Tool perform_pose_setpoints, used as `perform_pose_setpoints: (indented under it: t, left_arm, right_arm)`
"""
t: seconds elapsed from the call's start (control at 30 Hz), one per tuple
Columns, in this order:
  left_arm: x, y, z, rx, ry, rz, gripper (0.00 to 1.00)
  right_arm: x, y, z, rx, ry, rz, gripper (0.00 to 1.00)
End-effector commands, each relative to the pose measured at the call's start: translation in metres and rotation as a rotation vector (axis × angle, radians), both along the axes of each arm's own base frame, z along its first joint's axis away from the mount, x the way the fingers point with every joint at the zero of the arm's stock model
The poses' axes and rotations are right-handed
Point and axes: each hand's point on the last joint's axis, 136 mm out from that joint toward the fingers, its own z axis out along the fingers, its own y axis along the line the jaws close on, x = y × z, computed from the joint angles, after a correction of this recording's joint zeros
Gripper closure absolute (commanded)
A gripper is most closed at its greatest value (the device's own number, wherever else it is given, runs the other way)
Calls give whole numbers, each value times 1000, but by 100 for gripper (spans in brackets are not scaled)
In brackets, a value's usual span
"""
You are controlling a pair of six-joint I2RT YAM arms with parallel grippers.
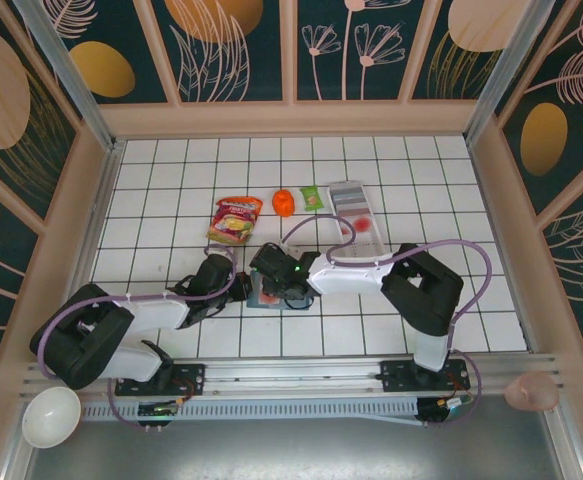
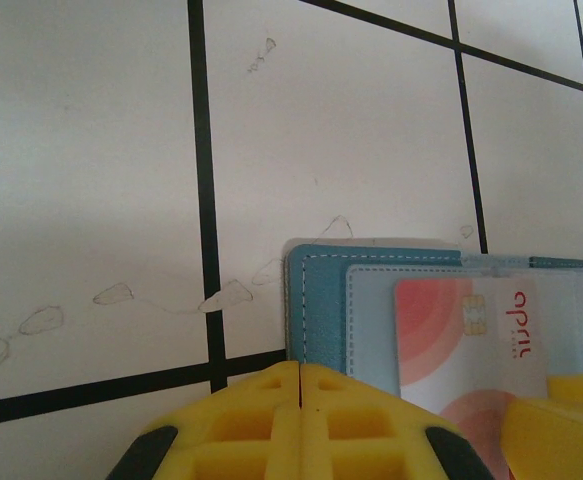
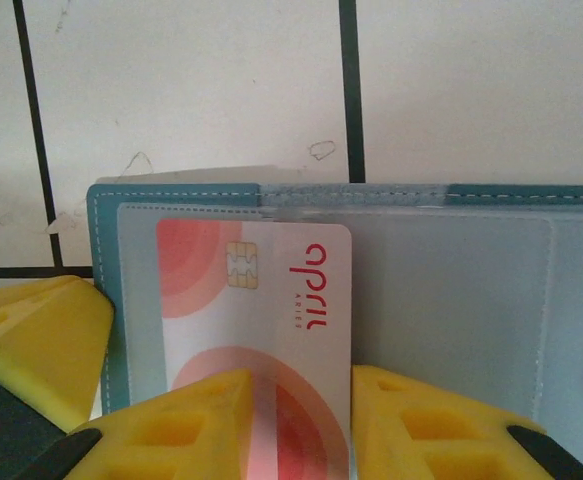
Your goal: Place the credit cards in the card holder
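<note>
Tiled worktop [image 1: 171, 170], arms meeting toward the near edge, about midway along it.

- Card holder [image 3: 451, 290] lies open and flat on the tiles, clear pocket face up. That is where the task's work is.
- Credit card [image 3: 261, 300]: pale with pink-red arcs and a chip. Its far end is tucked under the clear pocket on the holder's left half, and its near end sticks out toward the right gripper [image 3: 301, 385].
- Right gripper's jaws are part open at the card's near end, one yellow finger on either side. The card lies in line with the pocket, likely so that it slides straight in.
- Left gripper [image 2: 301, 375]: jaws clenched together, nothing between them. The joined fingertips sit at the holder's left edge, touching or just over it, probably to pin the holder so it does not skid as the card goes in.
- Judgement: insertion is partway, and the card is not yet fully seated. Risk is the card snagging on the pocket seam.
- Toward the far edge, well apart: snack packet [image 1: 235, 220], long white tray [image 1: 351, 190]. Neither is involved.
</note>
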Motion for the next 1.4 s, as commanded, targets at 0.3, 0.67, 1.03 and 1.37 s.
perform_pose_setpoints:
  t: [0.3,0.67,1.03,1.37]
  left_arm:
    - [-35,14,-33,67,153,-31,99]
    - [-35,14,-33,63,151,-29,99]
    - [-35,14,-31,60,147,-29,99]
    - [-35,14,-29,53,142,-24,99]
  right_arm:
    - [2,9,4,-14,-16,37,69]
    - [-2,22,2,14,-2,64,73]
    - [-2,29,4,23,-7,82,74]
    - [-2,34,15,70,-38,98,73]
